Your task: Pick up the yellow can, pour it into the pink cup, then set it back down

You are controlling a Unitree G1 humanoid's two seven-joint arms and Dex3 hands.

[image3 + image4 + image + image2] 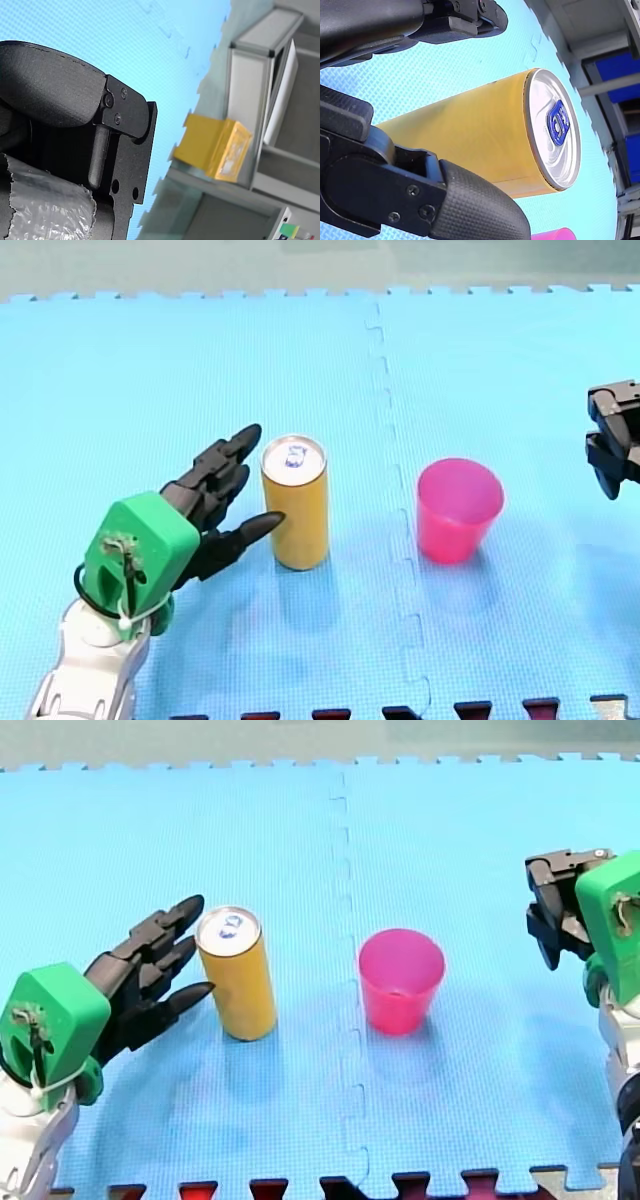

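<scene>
Right now, one yellow can and one pink cup stand upright, near each other, on a blue foam mat. The can is tall and slim, with a silver top and blue tab, left of the cup. Two robot hands: the left hand is just beside the can, uncurled, holding nothing. The right hand is well right of the cup; whether it is closed I cannot tell.
</scene>
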